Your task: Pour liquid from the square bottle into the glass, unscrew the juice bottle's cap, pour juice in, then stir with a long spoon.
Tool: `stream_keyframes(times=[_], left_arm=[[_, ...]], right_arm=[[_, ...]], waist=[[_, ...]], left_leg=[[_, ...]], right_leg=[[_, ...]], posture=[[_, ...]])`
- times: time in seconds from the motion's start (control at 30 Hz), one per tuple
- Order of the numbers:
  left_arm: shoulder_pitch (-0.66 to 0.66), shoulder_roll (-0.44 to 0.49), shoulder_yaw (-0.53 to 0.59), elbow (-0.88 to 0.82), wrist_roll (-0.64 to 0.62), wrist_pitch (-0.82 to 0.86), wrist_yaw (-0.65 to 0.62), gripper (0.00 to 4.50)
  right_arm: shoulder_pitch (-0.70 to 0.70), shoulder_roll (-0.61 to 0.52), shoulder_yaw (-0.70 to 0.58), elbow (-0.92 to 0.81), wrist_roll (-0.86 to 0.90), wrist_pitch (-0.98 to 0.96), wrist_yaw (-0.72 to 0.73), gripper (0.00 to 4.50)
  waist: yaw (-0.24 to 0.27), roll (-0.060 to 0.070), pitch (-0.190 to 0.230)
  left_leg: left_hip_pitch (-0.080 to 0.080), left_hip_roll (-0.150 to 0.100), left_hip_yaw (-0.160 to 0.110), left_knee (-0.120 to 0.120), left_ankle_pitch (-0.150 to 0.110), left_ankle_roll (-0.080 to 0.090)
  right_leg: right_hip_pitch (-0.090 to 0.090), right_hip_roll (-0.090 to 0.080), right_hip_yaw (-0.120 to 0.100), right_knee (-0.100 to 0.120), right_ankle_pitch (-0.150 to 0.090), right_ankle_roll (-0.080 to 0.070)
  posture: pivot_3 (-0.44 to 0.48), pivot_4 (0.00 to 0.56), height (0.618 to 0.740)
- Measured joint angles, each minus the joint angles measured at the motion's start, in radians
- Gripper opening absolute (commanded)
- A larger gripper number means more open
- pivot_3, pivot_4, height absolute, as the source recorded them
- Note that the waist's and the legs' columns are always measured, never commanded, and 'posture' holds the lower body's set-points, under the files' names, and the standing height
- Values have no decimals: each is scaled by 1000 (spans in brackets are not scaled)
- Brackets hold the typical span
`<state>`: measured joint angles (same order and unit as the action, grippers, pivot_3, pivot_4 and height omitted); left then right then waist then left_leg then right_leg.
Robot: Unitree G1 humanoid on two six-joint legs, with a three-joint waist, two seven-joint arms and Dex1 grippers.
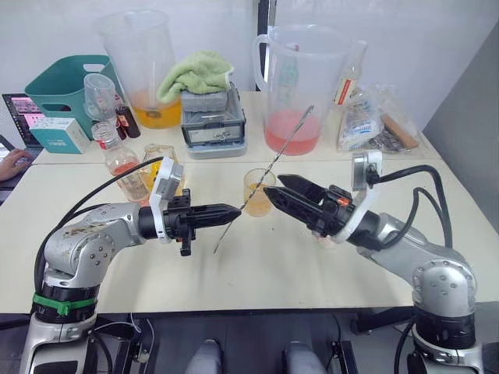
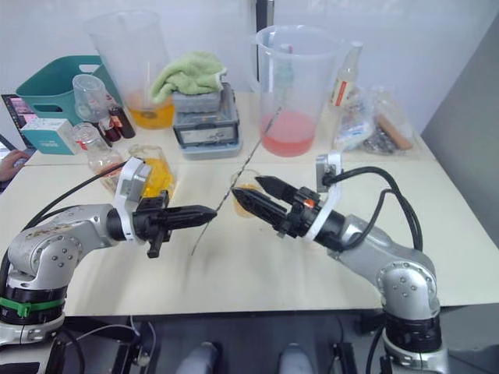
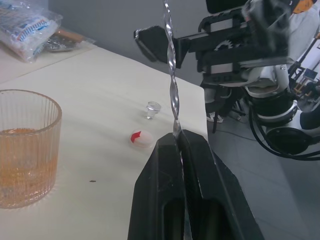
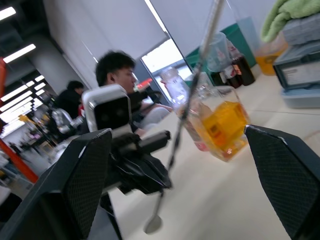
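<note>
The long spoon [image 1: 265, 172] is clamped by the left gripper [image 1: 234, 211], fingers closed on the twisted stem low down, near the bowl end. The stem is seen tilted, running up from the gripper past the glass [image 1: 259, 192] toward the big pitcher with pink liquid [image 1: 297, 87]; the bowl end hangs below the gripper, off the table [image 1: 257, 265]. Whether the stem touches the glass rim cannot be told.

The glass is used as landmark: ribbed, holding orange liquid in the lower part, standing upright on the table between the two grippers. The right gripper [image 1: 274, 187] is held just right of the glass, fingers spread apart, nothing gripped. The square bottle [image 1: 160, 167] is placed left of the glass, behind the left wrist, yellow-orange liquid inside. The juice bottle [image 1: 119, 160] is seen further left of that. The cap [image 3: 141, 138], white with red mark, is lying on the table near the glass, right-gripper side, with a small clear stopper [image 3: 153, 108] just beside it. A second pitcher with orange liquid [image 1: 143, 66] and a green towel [image 1: 199, 72] are set behind the glass at the back
</note>
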<state>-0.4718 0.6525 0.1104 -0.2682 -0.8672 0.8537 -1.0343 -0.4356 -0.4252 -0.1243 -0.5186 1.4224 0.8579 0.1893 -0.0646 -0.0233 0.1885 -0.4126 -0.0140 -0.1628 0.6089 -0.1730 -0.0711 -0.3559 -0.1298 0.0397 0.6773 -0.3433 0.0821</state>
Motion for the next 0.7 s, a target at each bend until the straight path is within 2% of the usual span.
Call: stream_keyframes(times=[0.43, 0.53, 0.7], left_arm=[[22, 9, -30, -3, 21, -43, -9, 35], [22, 11, -37, -3, 27, -46, -8, 0], [21, 11, -47, -7, 39, -46, -8, 0]], right_arm=[[-59, -35, 0, 38, 131, -1, -86, 4500], [-59, -35, 2, 38, 131, -2, -90, 3713], [-59, -35, 7, 39, 130, -2, -102, 2007]], waist=[[-2, 0, 0], [-2, 0, 0], [-2, 0, 0]], left_leg=[[0, 0, 1, -1, 0, 0], [0, 0, 1, -1, 0, 0], [0, 0, 1, -1, 0, 0]], right_leg=[[-1, 0, 1, 0, 0, 0], [-1, 0, 1, 0, 0, 0], [-1, 0, 1, 0, 0, 0]], posture=[[0, 150, 740], [0, 150, 740], [0, 150, 740]])
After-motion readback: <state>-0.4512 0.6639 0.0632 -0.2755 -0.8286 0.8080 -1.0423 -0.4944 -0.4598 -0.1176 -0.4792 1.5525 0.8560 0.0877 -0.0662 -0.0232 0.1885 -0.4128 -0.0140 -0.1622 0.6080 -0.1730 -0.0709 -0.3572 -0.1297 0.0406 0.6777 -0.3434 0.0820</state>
